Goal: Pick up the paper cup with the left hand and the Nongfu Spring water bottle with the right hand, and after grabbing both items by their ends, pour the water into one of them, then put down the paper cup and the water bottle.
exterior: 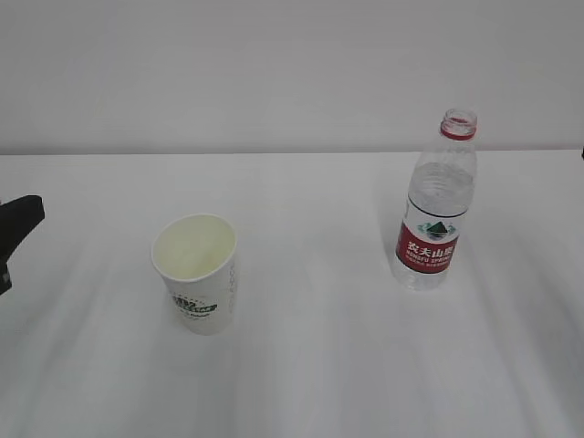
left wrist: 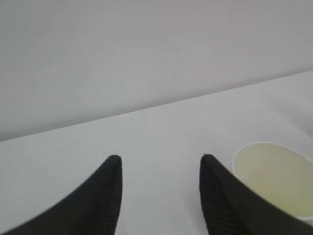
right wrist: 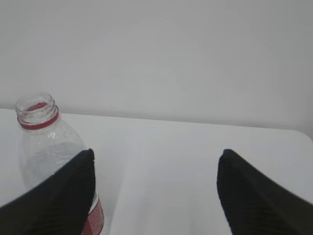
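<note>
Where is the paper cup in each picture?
Exterior view: the paper cup stands upright, left of centre on the white table.
Left wrist view: its cream inside shows at lower right, beside the left pincer, outside its fingers.
Right wrist view: not in it.
Shared landmark: the table's far edge against the wall.

small white tapered paper cup (exterior: 197,271) with green-and-black logo: upright, open, seen left on table | tall clear red-labelled plastic bottle (exterior: 436,205): upright, uncapped, placed well right
</note>
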`<action>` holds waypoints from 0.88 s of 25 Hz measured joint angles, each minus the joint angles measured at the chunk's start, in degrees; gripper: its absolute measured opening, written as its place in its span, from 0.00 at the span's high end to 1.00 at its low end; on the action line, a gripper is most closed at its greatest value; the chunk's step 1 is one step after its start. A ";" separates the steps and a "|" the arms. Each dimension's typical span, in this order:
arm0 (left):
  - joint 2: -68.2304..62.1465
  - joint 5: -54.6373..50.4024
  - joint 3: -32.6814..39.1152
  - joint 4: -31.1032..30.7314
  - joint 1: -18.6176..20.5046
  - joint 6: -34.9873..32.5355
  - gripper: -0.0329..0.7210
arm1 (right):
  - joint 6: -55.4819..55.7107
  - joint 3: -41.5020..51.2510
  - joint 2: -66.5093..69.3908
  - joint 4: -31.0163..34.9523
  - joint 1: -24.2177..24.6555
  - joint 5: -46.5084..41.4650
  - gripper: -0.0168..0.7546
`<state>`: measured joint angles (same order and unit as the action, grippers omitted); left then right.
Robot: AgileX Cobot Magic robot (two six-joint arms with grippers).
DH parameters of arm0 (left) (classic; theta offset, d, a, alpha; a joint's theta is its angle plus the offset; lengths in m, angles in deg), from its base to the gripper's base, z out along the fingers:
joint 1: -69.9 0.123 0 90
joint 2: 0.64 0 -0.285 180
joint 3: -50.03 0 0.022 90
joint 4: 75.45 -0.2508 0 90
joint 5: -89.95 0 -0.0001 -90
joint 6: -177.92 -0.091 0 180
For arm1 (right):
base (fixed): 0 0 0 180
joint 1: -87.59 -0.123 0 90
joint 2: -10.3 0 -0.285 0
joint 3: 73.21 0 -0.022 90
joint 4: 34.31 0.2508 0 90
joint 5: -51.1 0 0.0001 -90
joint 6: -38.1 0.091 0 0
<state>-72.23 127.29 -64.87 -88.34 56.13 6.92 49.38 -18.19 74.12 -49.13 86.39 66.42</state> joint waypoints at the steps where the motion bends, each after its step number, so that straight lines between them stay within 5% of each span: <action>1: 0.00 0.15 0.00 0.10 0.00 0.08 0.46 | 0.40 0.00 0.59 0.00 0.00 0.00 0.22; 16: -8.68 3.71 0.00 0.32 0.00 0.08 0.25 | 1.16 0.48 7.34 -8.25 0.12 7.70 0.22; 22: -14.00 11.94 0.00 -0.47 0.00 0.08 0.23 | 1.16 7.23 9.87 -8.37 0.12 19.82 0.22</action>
<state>-86.23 139.22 -64.87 -88.81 56.13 7.00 50.54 -10.96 83.99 -57.50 86.51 86.24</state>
